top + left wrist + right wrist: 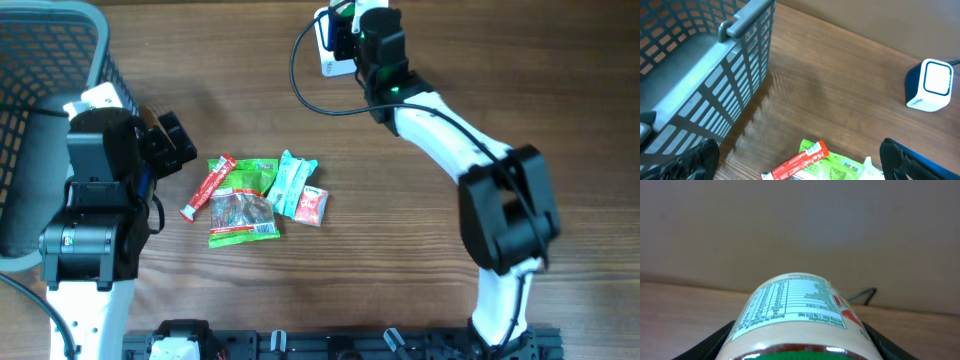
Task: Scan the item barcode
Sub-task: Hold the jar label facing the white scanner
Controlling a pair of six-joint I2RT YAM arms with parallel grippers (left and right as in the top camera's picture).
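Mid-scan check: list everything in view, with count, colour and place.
grey plastic lattice basket: one, grey, far left
white and blue box scanner: one, far edge, black cable attached
cream-labelled jar: one, in right gripper, by scanner
red stick packet: one, centre pile
green snack packets: apparently two, centre pile
light blue packet: one, centre pile
small red-and-white packet: one, pile's right edge
left gripper: one, black, open, beside basket
right gripper: one, black, shut on jar

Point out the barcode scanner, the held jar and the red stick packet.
barcode scanner (936, 79), left wrist view, on its white front face.
jar (795, 302), right wrist view, on its nutrition label.
red stick packet (799, 161), left wrist view, on its middle.
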